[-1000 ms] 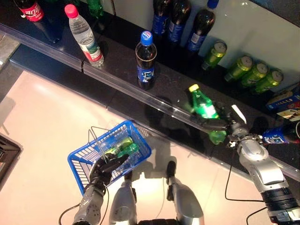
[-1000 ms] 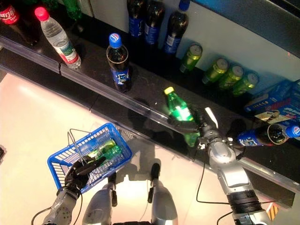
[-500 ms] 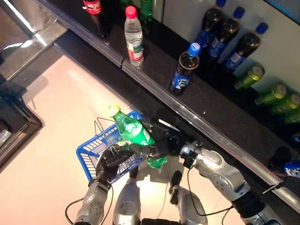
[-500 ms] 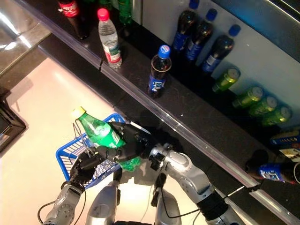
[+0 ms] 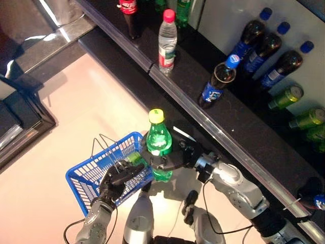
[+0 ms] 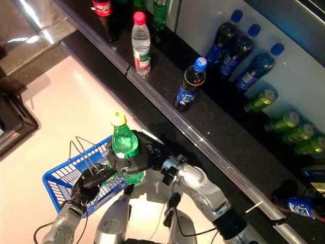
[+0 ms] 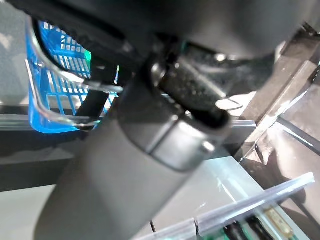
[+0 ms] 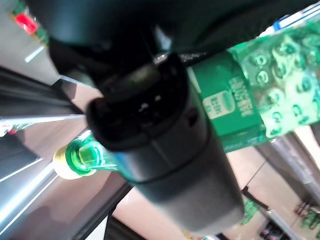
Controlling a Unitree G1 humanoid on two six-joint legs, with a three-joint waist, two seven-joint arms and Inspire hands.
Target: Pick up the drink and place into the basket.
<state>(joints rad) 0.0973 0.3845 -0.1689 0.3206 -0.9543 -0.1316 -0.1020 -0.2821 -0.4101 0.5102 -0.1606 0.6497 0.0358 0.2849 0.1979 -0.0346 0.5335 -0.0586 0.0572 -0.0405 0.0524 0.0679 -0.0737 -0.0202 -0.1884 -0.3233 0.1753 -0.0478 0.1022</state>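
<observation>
A green drink bottle (image 5: 158, 144) with a yellow cap stands nearly upright in my right hand (image 5: 179, 154), whose fingers are curled round its body; the right wrist view shows the same green bottle (image 8: 250, 105) against the thumb. It hangs over the near right corner of the blue wire basket (image 5: 86, 173). My left hand (image 5: 118, 179) is shut on the basket's wire handle and carries it. A green drink (image 5: 134, 158) lies in the basket, partly hidden by the held bottle. The left wrist view shows the blue basket (image 7: 47, 95) past the hand.
A dark shelf (image 5: 188, 101) runs along the far side with a clear water bottle (image 5: 166, 41), a cola bottle (image 5: 217, 84), more dark bottles (image 5: 269, 66) and green cans (image 5: 297, 107). A dark cabinet edge (image 5: 23, 127) stands on the left.
The bottle has swung from tilted to nearly upright and come up over the basket's right corner. The camera has shifted, so the shelf looks moved.
</observation>
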